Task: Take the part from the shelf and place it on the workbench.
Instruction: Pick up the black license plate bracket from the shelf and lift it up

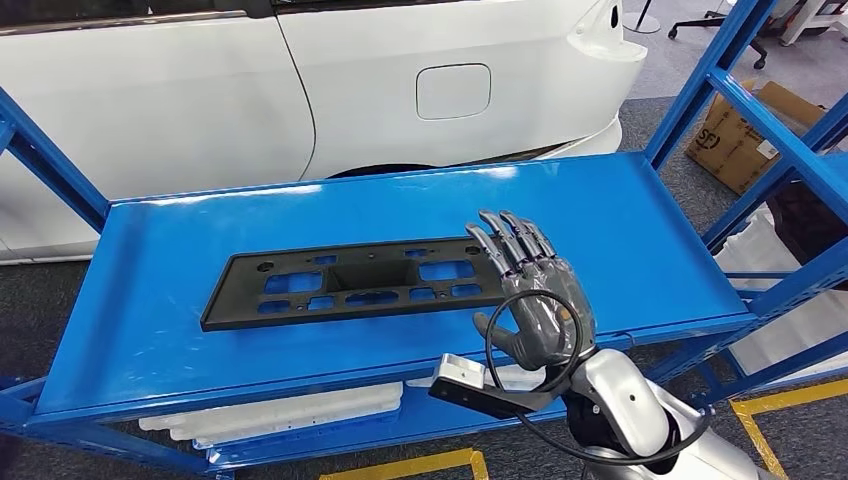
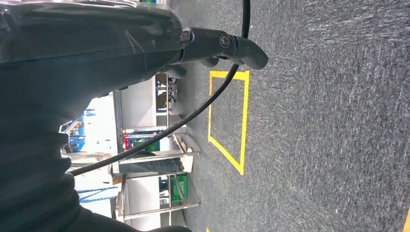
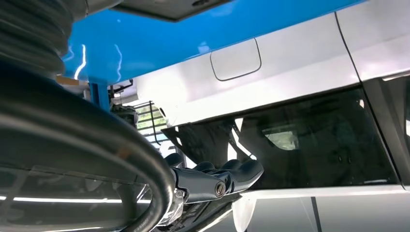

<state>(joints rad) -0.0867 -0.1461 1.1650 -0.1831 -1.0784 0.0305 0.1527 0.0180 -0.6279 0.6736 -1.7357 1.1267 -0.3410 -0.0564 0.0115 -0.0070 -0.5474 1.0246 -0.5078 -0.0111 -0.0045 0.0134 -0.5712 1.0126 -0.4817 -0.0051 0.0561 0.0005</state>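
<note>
Part under retrieval: a long, flat black plastic panel with rectangular cut-outs (image 1: 355, 284), lying flat on the top deck of the blue metal shelf (image 1: 150, 260), roughly central and skewed a little to the front edge. It is untouched by any grasp.

The right hand (image 1: 530, 290) stands at the panel's right end, back of the hand facing the camera, fingers extended upward and close together, thumb out to the side. The fingertips overlap the panel's end in the head view; whether they touch it or hover above cannot be determined. The hand holds nothing.

The left hand (image 2: 217, 46) shows in its wrist view, pointed along the grey carpeted floor (image 2: 329, 121) near a yellow taped square (image 2: 227, 121). Its fingers appear drawn in, but whether it is closed or apart cannot be told.

A white car body (image 1: 300, 80) stands directly behind the shelf; white foam pieces (image 1: 300, 410) lie on the lower deck.

Assessment: the task is at the approach stage, before any grasp. The next move would call for the right hand to lower over the panel's end and close around its edge. The panel is long and held from one end would likely sag or pivot; support nearer its middle, or from the other hand, seems advisable. No workbench is visible.
</note>
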